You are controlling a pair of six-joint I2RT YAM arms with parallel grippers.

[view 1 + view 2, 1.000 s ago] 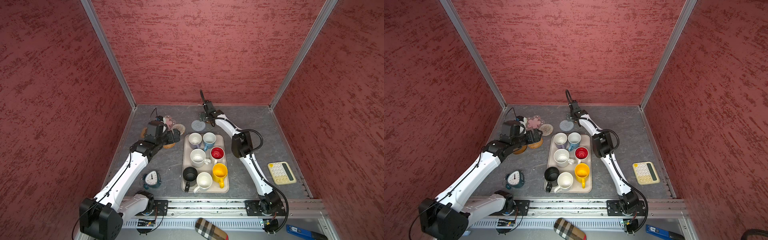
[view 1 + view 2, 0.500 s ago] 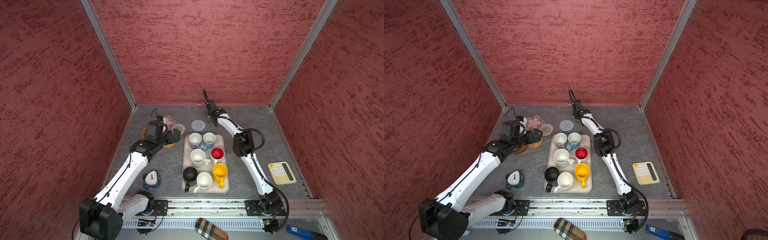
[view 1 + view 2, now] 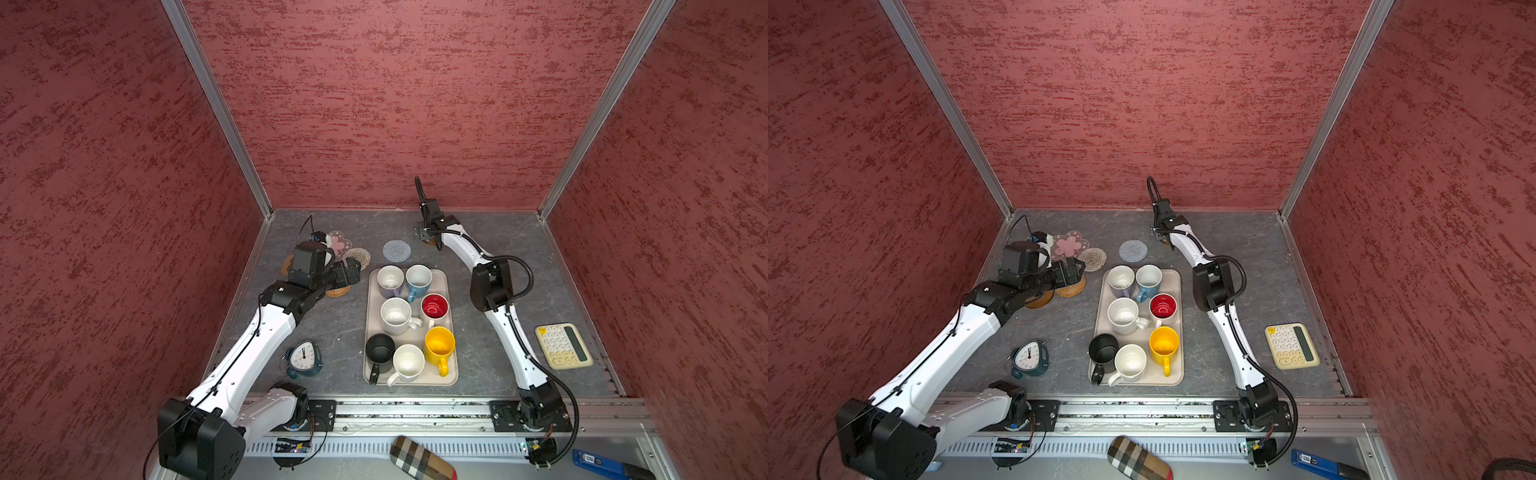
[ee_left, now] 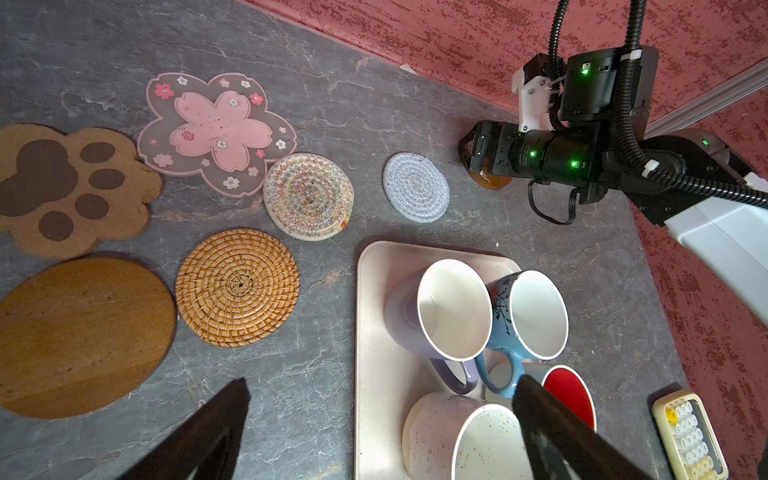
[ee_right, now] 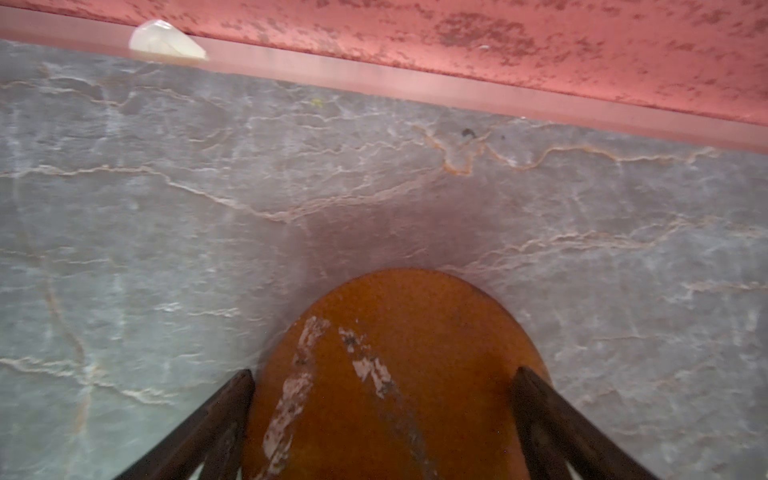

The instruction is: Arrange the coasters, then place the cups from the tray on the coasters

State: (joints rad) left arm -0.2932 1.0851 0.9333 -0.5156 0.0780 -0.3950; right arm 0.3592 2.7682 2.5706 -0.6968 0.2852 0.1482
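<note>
On the tray [image 3: 424, 379], seven upright cups [image 3: 439, 345]

left arm [image 3: 257, 345], right arm [image 3: 510, 337]: white links, black joints | cable [image 4: 633, 37]: black ribbed conduit | tool fingers [image 4: 552, 432]: dark, tapered

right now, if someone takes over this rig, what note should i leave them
Left claw: open, empty, above the table between coasters and tray.
Right claw: open around a brown disc by the back wall, sliding it right along the table.
Five other coasters lie grouped left of the tray, a pale blue one behind it; all seven cups stand on it.
Done: no cup on a coaster. Left: finish spreading coasters, then place every cup.
</note>
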